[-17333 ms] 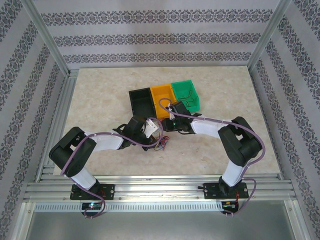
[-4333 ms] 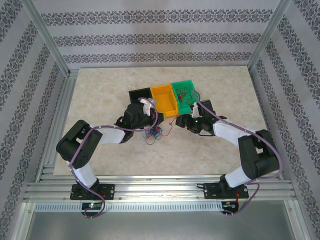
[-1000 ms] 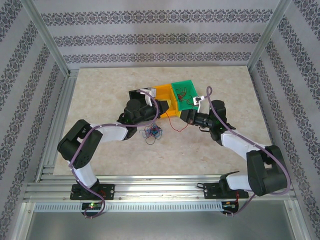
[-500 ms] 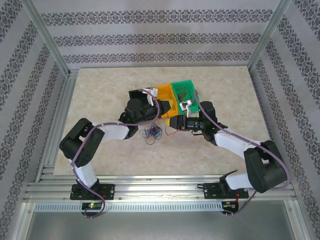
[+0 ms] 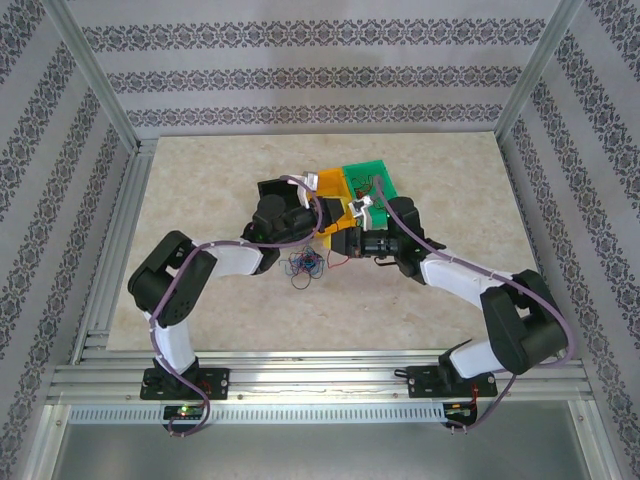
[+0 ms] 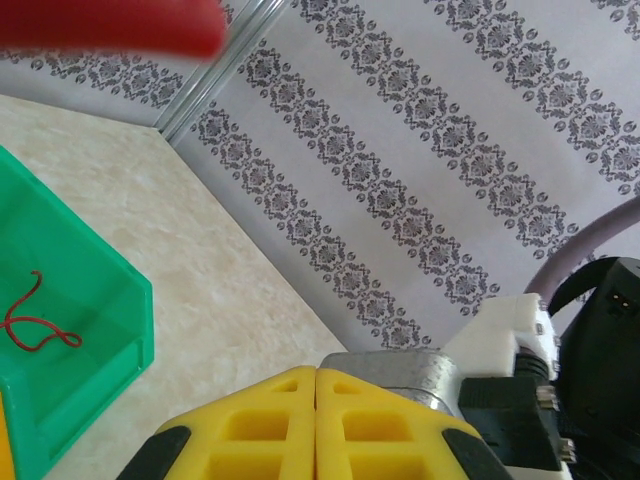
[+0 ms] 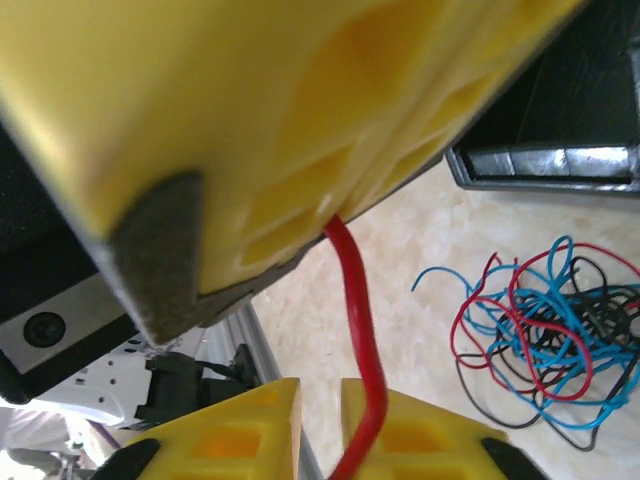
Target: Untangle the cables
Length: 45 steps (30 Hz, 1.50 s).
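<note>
left gripper [image 6: 317, 372] is clamping shut on one red cable [image 7: 358, 300]; tangled cables [image 5: 305, 265] are lying on table [image 5: 200, 200] just below it; right gripper [image 7: 320, 420] is sitting nearly closed at same red cable, can't tell if gripping. Judging: extracting one strand; next needing gentle pull clear, then dropping in green bin [image 6: 90, 300]

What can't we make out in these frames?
- Right wrist: whether right tool clamps red cable; grip point cut by bottom edge.
- Right wrist: red cable's upper end, behind blurred yellow block.
- Left wrist: red smear at top, too blurred to identify.
- Top external: single strands in tangle, too small.
</note>
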Tool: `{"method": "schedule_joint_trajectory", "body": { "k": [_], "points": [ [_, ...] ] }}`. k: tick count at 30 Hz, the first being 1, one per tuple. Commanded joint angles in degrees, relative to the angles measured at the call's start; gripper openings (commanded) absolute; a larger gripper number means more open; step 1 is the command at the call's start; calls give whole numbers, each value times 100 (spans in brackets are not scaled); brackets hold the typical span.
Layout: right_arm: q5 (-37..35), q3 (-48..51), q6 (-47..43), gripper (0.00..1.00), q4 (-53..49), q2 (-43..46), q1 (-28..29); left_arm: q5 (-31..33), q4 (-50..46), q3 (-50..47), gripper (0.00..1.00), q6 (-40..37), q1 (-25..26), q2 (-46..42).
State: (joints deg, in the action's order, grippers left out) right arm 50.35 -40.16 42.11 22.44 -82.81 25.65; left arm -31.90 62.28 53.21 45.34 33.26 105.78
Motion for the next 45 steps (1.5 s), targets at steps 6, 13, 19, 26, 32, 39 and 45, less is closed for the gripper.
{"method": "schedule_joint_trajectory", "body": {
  "k": [6,13,19,26,32,39,45],
  "points": [
    [208,22,-131,0,304,249,38,-64,558,387,14,312,6,155],
    [493,463,-66,0,203,773,-478,237,380,-344,70,383,-710,-645],
    [868,436,-326,0,-268,977,-656,-350,-1039,-511,70,-303,-789,-1398],
    [1177,257,-405,0,-451,754,-524,-831,-1849,-286,67,-859,-646,-1700],
    [1479,-53,-447,0,-422,550,-214,-1002,-1669,22,59,-857,-550,-1355],
    [1953,-343,-396,0,-218,549,154,-1155,-1077,243,57,-439,-513,-801],
    [2142,-576,-329,0,-234,787,361,-1213,-748,505,54,-195,-483,-397]
  ]
}}
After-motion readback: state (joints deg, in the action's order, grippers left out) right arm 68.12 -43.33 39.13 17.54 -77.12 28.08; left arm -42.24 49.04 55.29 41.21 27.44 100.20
